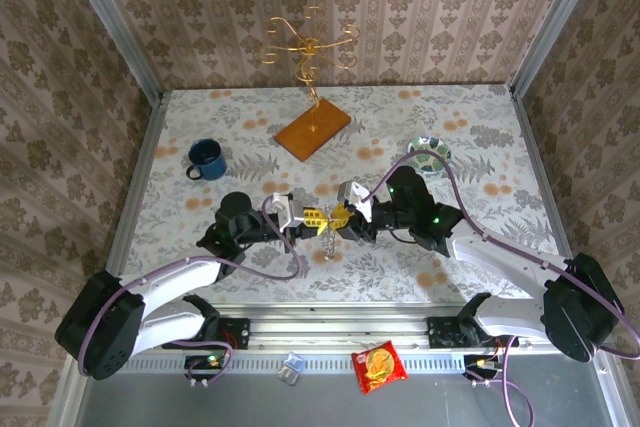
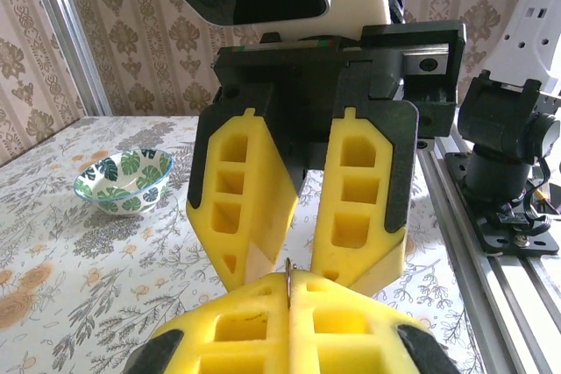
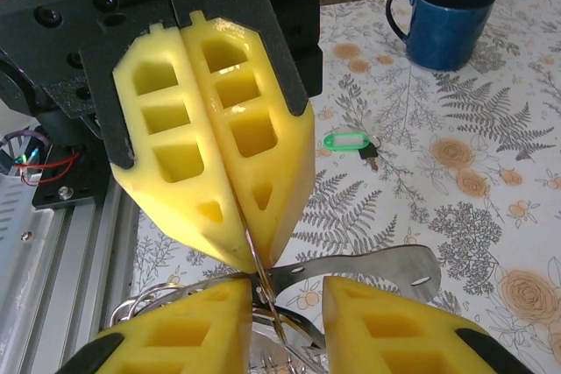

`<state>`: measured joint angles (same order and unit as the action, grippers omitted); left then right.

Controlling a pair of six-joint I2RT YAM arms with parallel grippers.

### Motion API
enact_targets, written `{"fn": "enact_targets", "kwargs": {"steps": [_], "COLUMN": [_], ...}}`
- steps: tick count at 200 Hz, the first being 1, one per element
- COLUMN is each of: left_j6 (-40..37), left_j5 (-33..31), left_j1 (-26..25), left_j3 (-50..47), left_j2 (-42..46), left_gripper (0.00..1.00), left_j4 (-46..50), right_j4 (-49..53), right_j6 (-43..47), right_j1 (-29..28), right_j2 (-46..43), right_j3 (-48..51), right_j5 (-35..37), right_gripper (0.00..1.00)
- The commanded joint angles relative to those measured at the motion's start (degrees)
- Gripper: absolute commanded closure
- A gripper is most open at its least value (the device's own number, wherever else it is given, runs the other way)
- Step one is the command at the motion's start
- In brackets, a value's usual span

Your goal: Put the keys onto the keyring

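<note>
Both grippers meet tip to tip over the middle of the table. My left gripper (image 1: 312, 217) (image 2: 289, 291) is shut on the thin silvery wire of the keyring (image 2: 287, 276) (image 3: 252, 251), held edge-on between its yellow pads. My right gripper (image 1: 343, 215) (image 3: 289, 304) faces it, open, with the ring wire and a flat silvery metal piece (image 3: 377, 264) passing through the gap between its fingers. More of the ring's wire curves out at the lower left (image 3: 140, 304). A green key (image 3: 346, 141) tag and a dark-headed key (image 3: 370, 156) lie together on the tablecloth beyond.
A blue mug (image 1: 205, 159) (image 3: 447, 15) stands at the left. The green-patterned bowl (image 1: 429, 154) (image 2: 123, 181) sits at the right. A gold wire stand on a wooden board (image 1: 312, 127) is at the back. A snack packet (image 1: 378, 365) lies below the front rail.
</note>
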<state>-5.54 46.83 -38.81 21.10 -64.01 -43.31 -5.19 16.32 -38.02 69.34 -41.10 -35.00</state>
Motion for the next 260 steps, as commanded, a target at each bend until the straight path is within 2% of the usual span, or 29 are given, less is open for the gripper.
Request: {"fn": "enact_targets", "kwargs": {"steps": [1, 37, 56, 72, 87, 103, 129, 157, 202, 260], "left_j6": [1.04, 1.68, 1.78, 1.54, 0.55, -2.41, -7.24, -10.13, -11.76, -12.12], "left_j5": [2.42, 2.97, 2.85, 1.8, 0.22, -1.2, -1.38, -0.88, -0.42, 0.86], "left_j1": [0.4, 0.4, 0.4, 0.53, 0.84, 0.93, 0.84, 0.87, 0.93, 1.01], "left_j3": [-0.32, -0.23, -0.19, -0.26, -0.36, 0.12, 2.18, 4.15, 5.94, 6.23], "left_j2": [0.55, 0.16, 0.2, 0.5, 1.43, 2.92, 4.23, 4.06, 4.0, 4.15], "left_gripper": [1.0, 1.0, 1.0, 1.0, 0.83, 0.76, 0.77, 0.79, 0.81, 0.8], "left_j4": [-3.16, -3.75, -3.59, -2.78, -0.65, 4.42, 13.42, 18.72, 21.3, 22.75], "right_j4": [-2.18, -4.39, -4.53, -3.43, -0.86, 4.0, 11.11, 18.19, 29.11, 31.24], "right_j6": [-0.14, -0.86, -0.96, -0.19, 1.57, 4.16, 7.93, 11.99, 18.75, 19.66], "right_j1": [-0.34, -0.73, -0.77, -0.82, -0.83, -0.79, -1.05, -2.03, -4.07, -4.95], "right_j2": [-0.84, 0.04, 0.53, 0.21, -0.5, -0.87, -0.39, 1.33, 4.8, 6.15], "right_j3": [-1.48, -1.66, -2.03, -2.18, -2.56, -4.04, -7.01, -11.06, -17.76, -20.33], "right_j5": [-1.6, -2.56, -3.22, -3.17, -2.05, -1.27, -0.42, 0.51, 5.03, 7.4], "right_gripper": [0.76, 0.87, 1.0, 1.0, 1.0, 1.0, 1.0, 1.0, 1.0, 1.0]}}
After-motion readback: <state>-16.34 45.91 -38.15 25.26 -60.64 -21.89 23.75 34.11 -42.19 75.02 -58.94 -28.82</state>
